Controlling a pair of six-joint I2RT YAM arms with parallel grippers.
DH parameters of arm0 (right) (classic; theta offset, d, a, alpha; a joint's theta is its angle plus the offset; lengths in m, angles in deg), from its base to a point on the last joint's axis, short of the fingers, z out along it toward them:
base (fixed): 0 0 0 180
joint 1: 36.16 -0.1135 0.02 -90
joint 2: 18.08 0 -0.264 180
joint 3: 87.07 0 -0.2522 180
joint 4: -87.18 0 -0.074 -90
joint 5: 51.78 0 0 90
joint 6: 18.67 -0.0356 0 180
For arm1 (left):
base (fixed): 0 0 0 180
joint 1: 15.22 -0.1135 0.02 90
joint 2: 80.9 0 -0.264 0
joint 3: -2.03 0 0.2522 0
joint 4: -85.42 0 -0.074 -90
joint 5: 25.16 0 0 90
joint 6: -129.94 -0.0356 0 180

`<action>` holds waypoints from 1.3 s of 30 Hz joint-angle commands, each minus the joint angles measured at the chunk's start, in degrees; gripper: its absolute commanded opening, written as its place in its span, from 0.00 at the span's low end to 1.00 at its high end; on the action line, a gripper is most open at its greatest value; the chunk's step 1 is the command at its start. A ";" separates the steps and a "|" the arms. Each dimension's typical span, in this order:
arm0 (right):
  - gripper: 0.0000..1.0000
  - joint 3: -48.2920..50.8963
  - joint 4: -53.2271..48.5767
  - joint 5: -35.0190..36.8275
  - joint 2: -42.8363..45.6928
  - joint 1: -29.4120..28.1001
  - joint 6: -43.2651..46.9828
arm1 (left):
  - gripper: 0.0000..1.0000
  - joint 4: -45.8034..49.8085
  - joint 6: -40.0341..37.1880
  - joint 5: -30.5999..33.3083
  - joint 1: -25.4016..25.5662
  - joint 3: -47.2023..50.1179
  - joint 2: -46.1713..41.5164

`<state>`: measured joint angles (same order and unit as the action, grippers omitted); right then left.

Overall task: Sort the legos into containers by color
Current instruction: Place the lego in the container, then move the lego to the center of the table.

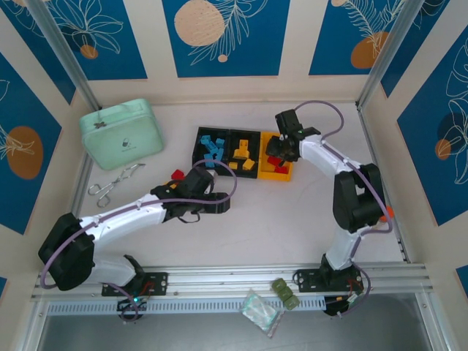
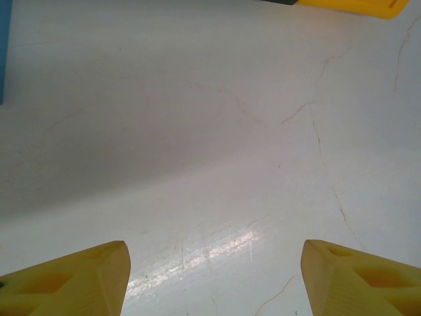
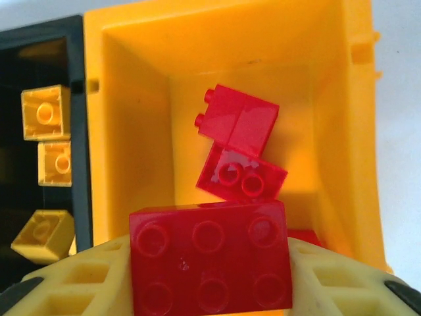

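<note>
The containers (image 1: pixel 245 133) stand in a row at the back middle of the table. The left black bin holds blue legos (image 1: pixel 212 150), the middle black bin holds yellow ones (image 1: pixel 243 152), and the orange-yellow bin (image 3: pixel 131 131) holds red bricks (image 3: pixel 240 122). My right gripper (image 3: pixel 209 263) hangs over the orange-yellow bin, shut on a red six-stud brick (image 3: pixel 209 257). My left gripper (image 2: pixel 214 276) is open low over bare table, nothing between its yellow fingers (image 2: pixel 99 276). In the top view it (image 1: pixel 221 202) sits just in front of the bins. A loose red lego (image 1: pixel 177 174) lies beside the left wrist.
A mint-green case (image 1: pixel 121 134) lies at the back left, with metal tongs (image 1: pixel 113 184) in front of it. An olive-green lump (image 1: pixel 285 292) and a clear bag (image 1: pixel 259 311) rest on the front rail. Panel walls close in the table's sides and back.
</note>
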<state>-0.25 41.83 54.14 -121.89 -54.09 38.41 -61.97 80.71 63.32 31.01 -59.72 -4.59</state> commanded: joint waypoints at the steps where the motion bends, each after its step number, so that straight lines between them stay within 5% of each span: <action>1: 0.39 -5.84 -3.17 -2.73 -4.11 1.31 -1.90 | 0.69 0.18 1.20 -0.33 -0.26 0.72 -1.60; 11: 0.45 -19.41 -8.17 -2.70 -16.26 2.81 -2.48 | 0.69 0.80 1.75 0.90 -0.26 2.12 -3.15; 22: 0.63 -20.15 -7.88 -2.37 -14.23 2.15 -2.03 | 0.69 0.83 1.94 1.13 -0.24 2.28 -3.28; 39: 0.61 10.93 2.08 -9.07 18.46 -2.66 -0.21 | 0.70 10.44 -3.12 7.11 -4.03 -1.41 -2.72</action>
<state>5.76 42.42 48.63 -108.45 -55.82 37.03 -54.82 80.60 68.37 28.76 -58.56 -8.77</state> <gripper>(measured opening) 0.611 0.702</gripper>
